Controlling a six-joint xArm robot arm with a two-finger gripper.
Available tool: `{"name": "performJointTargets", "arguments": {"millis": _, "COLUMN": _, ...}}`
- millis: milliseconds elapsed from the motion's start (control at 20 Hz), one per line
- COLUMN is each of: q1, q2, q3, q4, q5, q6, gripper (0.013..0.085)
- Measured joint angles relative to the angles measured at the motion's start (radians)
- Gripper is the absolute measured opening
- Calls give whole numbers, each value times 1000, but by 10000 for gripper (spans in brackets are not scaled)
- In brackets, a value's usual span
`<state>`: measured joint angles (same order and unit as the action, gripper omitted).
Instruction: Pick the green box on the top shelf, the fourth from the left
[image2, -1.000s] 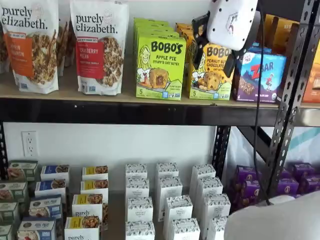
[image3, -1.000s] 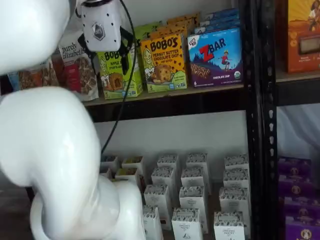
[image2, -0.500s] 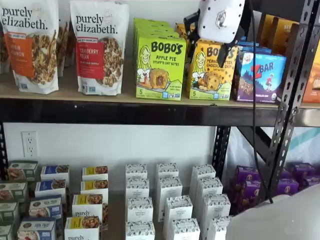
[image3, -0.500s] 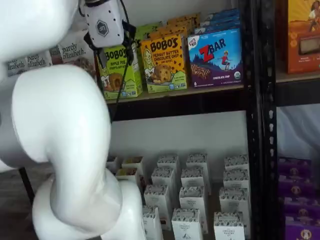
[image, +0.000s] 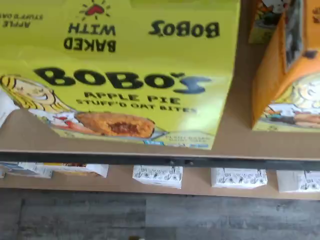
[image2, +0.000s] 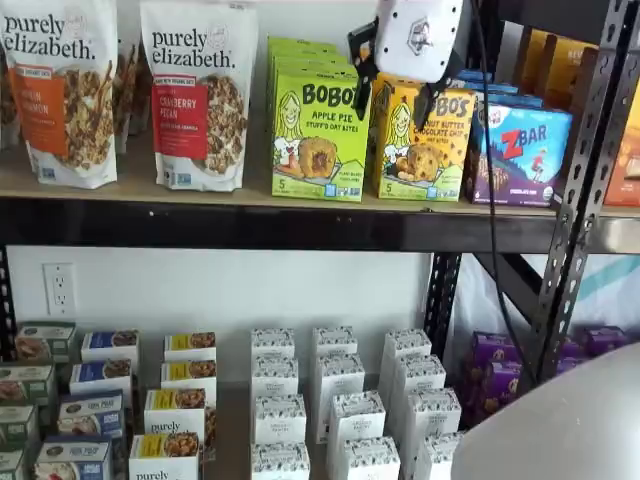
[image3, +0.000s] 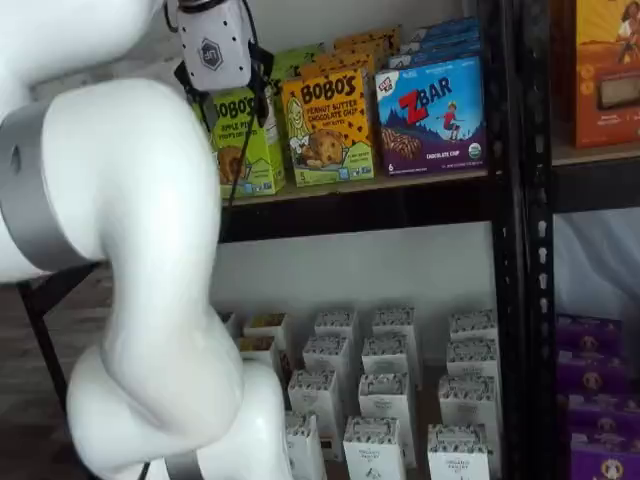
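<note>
At the front edge of the top shelf (image2: 250, 195) the green box (image2: 320, 133) stands upright, face out, just beside a yellow box (image2: 425, 140) — a row set for frontal picking. The gripper (image2: 395, 88) hangs before the gap between the two, its black fingers (image2: 361, 60) spread wide, holding nothing — likely lining up on the green box.

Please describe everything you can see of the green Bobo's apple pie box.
The green box is a lime-green cardboard carton printed "BOBO'S Apple Pie Stuff'd Oat Bites", with a cartoon girl and a filled pastry bite. It stands upright at the front of the top shelf, more green cartons lined up behind it. A yellow-orange Bobo's box stands beside it, apart. Nothing grips it.
</note>
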<state>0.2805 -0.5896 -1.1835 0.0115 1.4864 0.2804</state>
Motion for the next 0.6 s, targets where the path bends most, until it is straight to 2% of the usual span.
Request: {"name": "performJointTargets", "arguments": {"millis": 600, "q1": 19, "q2": 109, "q3": -75, "q4": -19, "q5": -33, "q6": 20, "gripper": 850}}
